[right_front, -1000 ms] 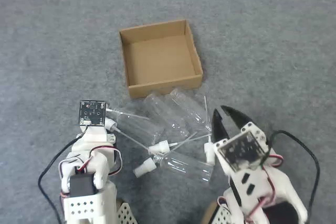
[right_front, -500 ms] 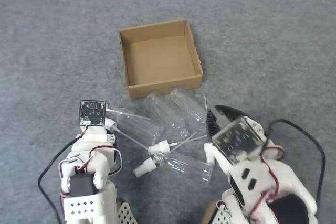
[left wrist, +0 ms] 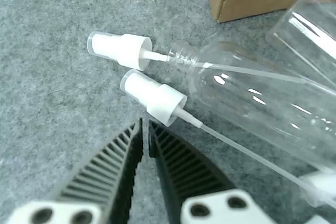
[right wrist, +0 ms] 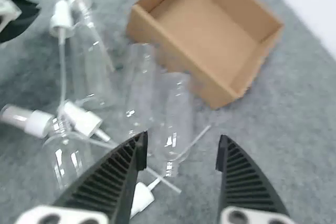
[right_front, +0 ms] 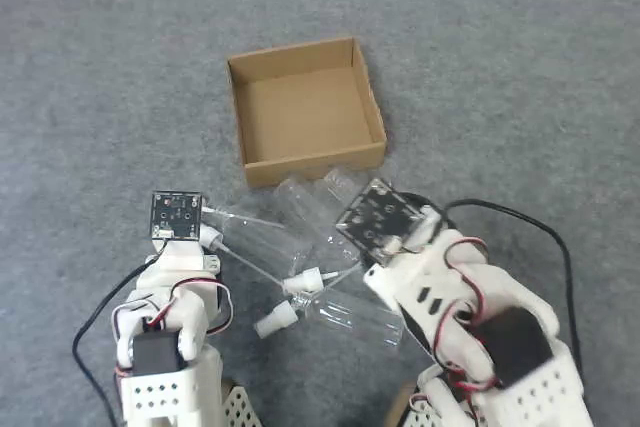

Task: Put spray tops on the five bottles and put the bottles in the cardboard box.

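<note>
Several clear bottles lie in a heap on the grey carpet just in front of the open cardboard box. White spray tops with long tubes lie among them. My right gripper hangs open above two uncapped bottles, with the box beyond. My left gripper is shut and holds nothing, close to a loose spray top. A second top sits with its tube inside a bottle.
In the high view the right arm covers the right side of the heap, and the left arm stands at its left. An uncapped bottle lies nearest the arms. Bare carpet surrounds the box.
The right arm has swung left and forward, from beside the heap to above the bottles near the box. The left arm and the bottles have stayed put.
</note>
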### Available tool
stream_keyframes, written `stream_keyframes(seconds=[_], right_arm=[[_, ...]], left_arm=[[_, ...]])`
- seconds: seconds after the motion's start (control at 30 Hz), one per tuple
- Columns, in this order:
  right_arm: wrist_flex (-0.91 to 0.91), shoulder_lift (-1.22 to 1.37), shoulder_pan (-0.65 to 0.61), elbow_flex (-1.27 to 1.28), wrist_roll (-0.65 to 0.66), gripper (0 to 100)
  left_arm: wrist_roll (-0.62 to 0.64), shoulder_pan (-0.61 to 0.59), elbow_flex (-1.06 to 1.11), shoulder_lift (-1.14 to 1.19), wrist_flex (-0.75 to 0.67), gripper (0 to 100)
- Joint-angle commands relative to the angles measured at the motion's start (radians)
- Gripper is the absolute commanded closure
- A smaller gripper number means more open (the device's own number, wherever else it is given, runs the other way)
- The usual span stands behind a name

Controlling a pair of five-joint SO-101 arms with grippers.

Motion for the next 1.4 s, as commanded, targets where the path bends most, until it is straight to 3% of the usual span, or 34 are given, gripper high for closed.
stream_keyframes(seconds=[0.0, 0.27, 0.43, 0.53, 0.83, 1.37], right_arm=[[0.007, 0.062, -0.082, -0.060, 0.006, 80.9], [0.036, 0.209, -0.277, -0.061, 0.006, 80.6], [0.031, 0.314, -0.337, -0.061, -0.051, 77.9], [0.031, 0.360, -0.352, -0.061, -0.092, 73.4], [-0.004, 0.446, -0.429, -0.055, -0.230, 73.4], [-0.056, 0.719, -0.461, -0.052, -0.242, 73.4]], left_arm=[[0.012, -0.002, -0.010, -0.011, -0.023, 99], [0.012, -0.002, -0.010, -0.011, -0.023, 99], [0.012, -0.002, -0.010, -0.011, -0.023, 99], [0.012, -0.002, -0.010, -0.011, -0.023, 99], [0.012, -0.002, -0.010, -0.011, -0.023, 99], [0.012, -0.002, -0.010, -0.011, -0.023, 99]])
